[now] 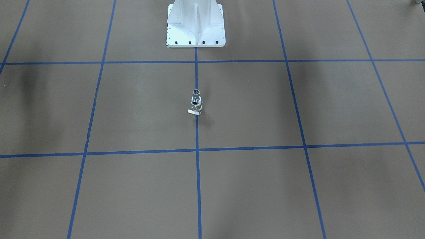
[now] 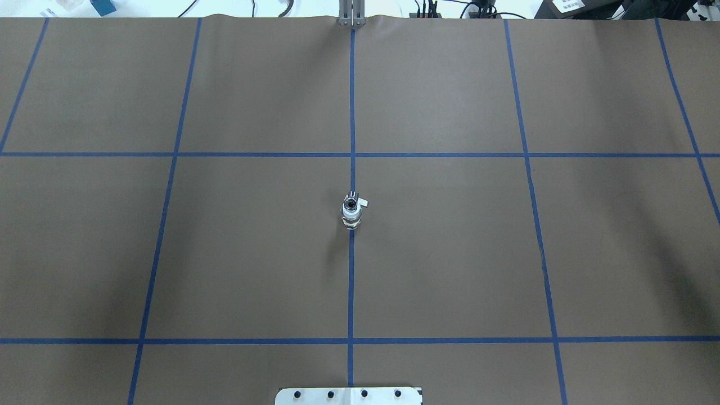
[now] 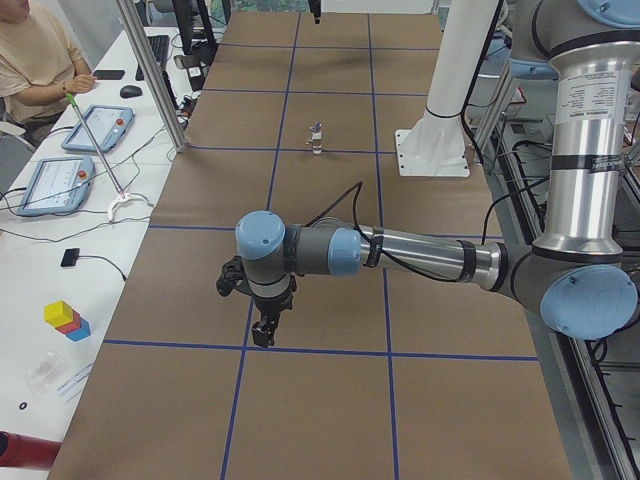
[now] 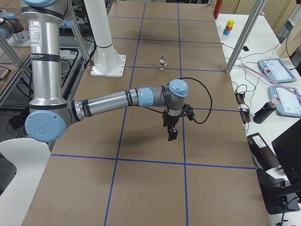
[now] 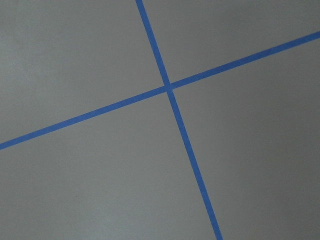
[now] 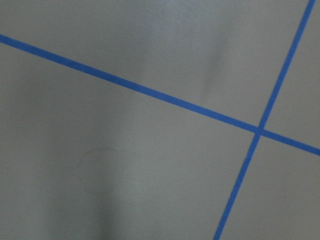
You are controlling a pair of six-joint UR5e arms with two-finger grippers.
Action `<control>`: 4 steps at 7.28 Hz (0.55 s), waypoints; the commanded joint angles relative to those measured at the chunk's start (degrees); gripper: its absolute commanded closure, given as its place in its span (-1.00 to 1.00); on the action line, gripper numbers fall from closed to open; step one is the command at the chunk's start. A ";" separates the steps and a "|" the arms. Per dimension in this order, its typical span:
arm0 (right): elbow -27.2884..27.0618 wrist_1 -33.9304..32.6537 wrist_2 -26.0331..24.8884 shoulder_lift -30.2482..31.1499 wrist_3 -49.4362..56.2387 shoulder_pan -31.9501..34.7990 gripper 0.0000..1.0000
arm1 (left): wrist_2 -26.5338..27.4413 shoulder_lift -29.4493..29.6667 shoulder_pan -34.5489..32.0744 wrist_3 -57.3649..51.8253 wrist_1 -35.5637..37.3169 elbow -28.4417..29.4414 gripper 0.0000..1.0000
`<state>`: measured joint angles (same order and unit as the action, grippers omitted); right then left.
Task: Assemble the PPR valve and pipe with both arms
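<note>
The small white-ringed, metal-bodied PPR valve stood upright on the centre blue tape line of the brown paper tabletop. The black two-finger left gripper and right gripper hung well apart from it. I couldn't tell whether either was clenched.

Light: bright, even, from overhead. Shadows: broad soft smudges on the brown paper-covered table toward both sides; a short faint one beside the small upright white-and-metal PPR valve. Focus: fixed views sharp; right wrist view soft, darker lower left.
</note>
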<state>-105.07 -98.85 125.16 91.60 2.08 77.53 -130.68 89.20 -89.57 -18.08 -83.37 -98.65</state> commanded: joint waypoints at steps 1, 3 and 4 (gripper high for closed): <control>-0.05 0.06 0.08 1.82 0.20 5.33 -1.00 | -0.01 0.10 0.01 0.06 -0.22 -0.13 -1.00; 0.04 -0.02 0.26 2.88 -0.24 6.75 -1.00 | 0.25 0.10 0.01 -0.03 -0.13 0.13 -1.00; -0.05 0.06 0.34 3.14 -0.15 7.45 -1.00 | 0.51 -0.07 0.01 -0.03 -0.04 0.13 -1.00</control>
<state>-105.08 -98.83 125.42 94.32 1.94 84.09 -130.43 89.34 -89.56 -18.04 -83.48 -98.59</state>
